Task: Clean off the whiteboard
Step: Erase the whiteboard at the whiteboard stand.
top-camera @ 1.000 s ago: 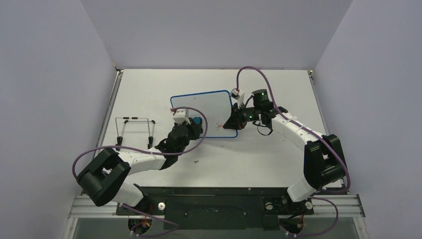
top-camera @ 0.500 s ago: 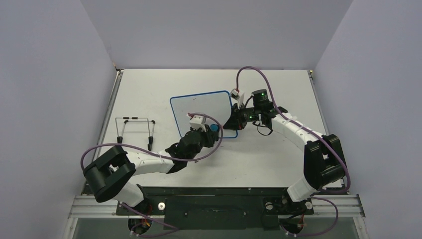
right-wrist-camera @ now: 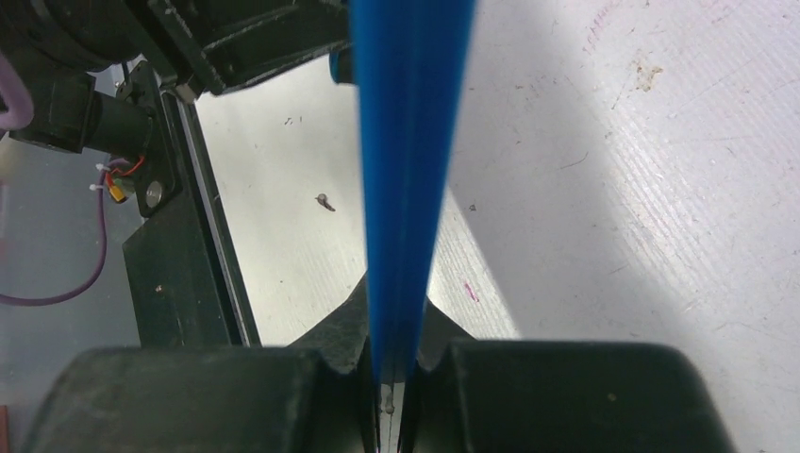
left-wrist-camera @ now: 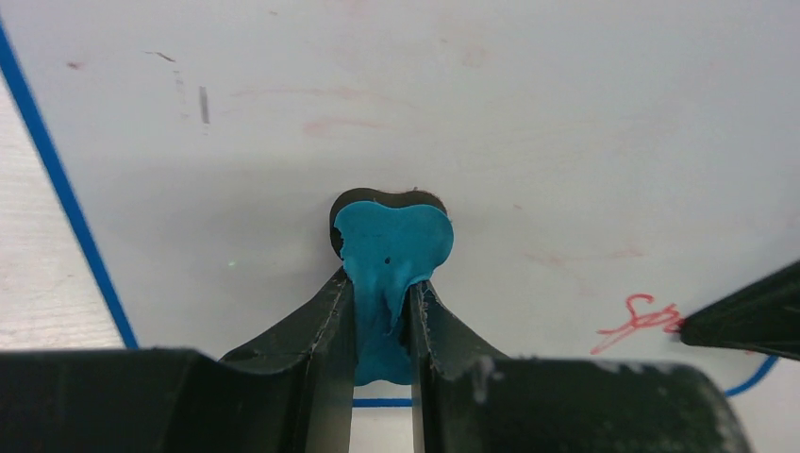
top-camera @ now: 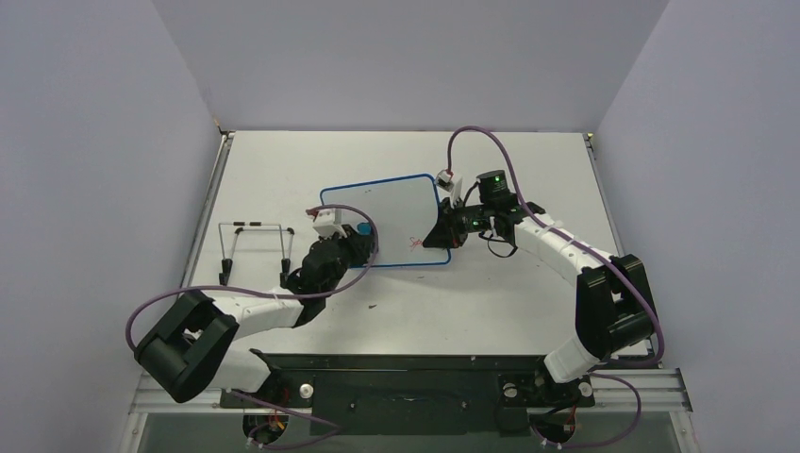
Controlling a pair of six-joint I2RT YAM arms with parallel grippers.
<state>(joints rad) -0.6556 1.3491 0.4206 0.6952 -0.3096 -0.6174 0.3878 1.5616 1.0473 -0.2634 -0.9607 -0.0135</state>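
Note:
The whiteboard [top-camera: 391, 212], white with a thin blue rim, lies tilted mid-table. My left gripper [top-camera: 357, 233] is over its lower-left part, shut on the blue-and-black eraser [top-camera: 362, 229]. In the left wrist view the eraser [left-wrist-camera: 391, 255] is pinched between my fingers and pressed against the whiteboard [left-wrist-camera: 472, 142]. Faint pink smears lie beyond it, and a red scribble [left-wrist-camera: 641, 316] shows at the right. That scribble [top-camera: 413, 243] sits near the board's lower-right corner, where my right gripper [top-camera: 441, 231] is shut on the rim. In the right wrist view the blue board edge [right-wrist-camera: 410, 142] runs between the right gripper's [right-wrist-camera: 391, 368] jaws.
A wire stand [top-camera: 255, 245] sits on the table to the left of the board. A small dark speck [top-camera: 374, 305] lies on the table in front of the board. Grey walls enclose the table on three sides.
The left gripper swept the eraser right toward the red scribble, then back to the board's left part. The right gripper kept its grip on the rim; the board shifted slightly.

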